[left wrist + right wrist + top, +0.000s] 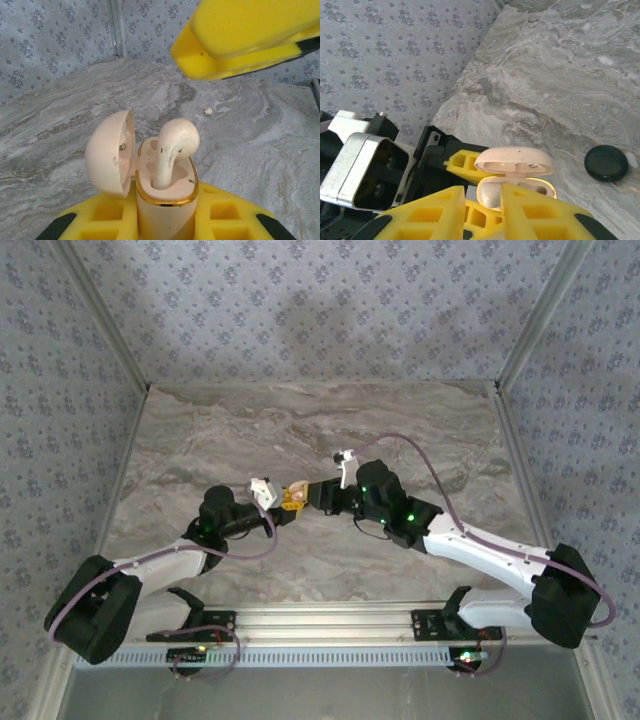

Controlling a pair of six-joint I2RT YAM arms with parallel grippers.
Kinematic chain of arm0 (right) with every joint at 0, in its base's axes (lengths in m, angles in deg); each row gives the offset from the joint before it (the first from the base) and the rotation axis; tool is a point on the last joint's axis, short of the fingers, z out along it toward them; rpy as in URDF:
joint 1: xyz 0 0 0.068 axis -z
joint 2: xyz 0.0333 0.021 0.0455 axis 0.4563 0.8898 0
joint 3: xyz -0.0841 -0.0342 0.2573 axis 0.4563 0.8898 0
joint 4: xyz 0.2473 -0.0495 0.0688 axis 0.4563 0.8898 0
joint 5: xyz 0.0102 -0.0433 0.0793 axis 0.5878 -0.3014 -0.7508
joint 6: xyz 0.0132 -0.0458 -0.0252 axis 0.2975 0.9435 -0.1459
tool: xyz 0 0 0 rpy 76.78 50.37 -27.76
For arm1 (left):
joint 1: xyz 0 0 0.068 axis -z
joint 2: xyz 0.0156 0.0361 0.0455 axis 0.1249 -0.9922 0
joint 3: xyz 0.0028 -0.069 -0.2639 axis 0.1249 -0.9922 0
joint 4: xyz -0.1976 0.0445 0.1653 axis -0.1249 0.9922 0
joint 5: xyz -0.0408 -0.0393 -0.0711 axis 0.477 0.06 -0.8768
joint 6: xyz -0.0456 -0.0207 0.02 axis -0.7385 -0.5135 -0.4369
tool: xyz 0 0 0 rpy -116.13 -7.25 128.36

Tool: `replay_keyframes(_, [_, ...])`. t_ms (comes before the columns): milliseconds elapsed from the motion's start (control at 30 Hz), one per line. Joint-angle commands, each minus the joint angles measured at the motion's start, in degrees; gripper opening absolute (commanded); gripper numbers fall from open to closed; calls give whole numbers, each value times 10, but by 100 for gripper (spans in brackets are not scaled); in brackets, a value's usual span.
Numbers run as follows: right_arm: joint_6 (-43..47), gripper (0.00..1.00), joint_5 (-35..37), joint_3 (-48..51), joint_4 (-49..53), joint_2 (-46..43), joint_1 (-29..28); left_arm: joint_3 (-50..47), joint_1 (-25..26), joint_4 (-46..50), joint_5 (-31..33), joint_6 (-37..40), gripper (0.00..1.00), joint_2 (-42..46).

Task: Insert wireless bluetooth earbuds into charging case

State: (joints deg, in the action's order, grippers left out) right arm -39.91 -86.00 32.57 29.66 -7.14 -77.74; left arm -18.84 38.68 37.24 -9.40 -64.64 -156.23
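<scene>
Case [165, 205] was mid-table, held upright above the table [260, 150], lid [110, 152] swung open. One pale earbud [174, 145] stood in a slot, stem down, head poking above the rim. Left gripper [165, 225] reached in from the left, clamped on the case body. Right gripper [482, 195] hovered just right of the case, close over it, jaws narrow, almost together, nothing between them. Black disc [606, 162] lay on the table, well apart from the case.
</scene>
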Motion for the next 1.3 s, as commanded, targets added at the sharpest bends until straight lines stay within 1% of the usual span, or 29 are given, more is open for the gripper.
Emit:
replay_keyframes(0, [-3,25,-28,-8,-10,17,2,23,-2,-18,-16,1,4,13])
replay_keyframes(467, [-3,20,-42,-21,-7,50,6,23,-2,-14,-14,1,4,17])
replay_keyframes(667, [-1,20,-48,-24,23,54,7,23,-2,-12,-14,3,4,18])
replay_keyframes(700, [2,20,-49,-24,28,49,7,23,-2,-11,-14,3,4,18])
replay_keyframes(800, [10,26,-43,-20,37,27,11,23,-1,-10,-15,3,4,18])
replay_keyframes(900, [16,29,-38,-14,41,3,19,23,-2,-9,-15,4,4,18])
replay_keyframes(1133, [16,31,-42,-30,89,-9,37,24,-2,-5,-17,6,4,19])
replay_keyframes(1267, [16,32,-43,-46,160,-12,58,28,-1,8,-26,14,4,19])
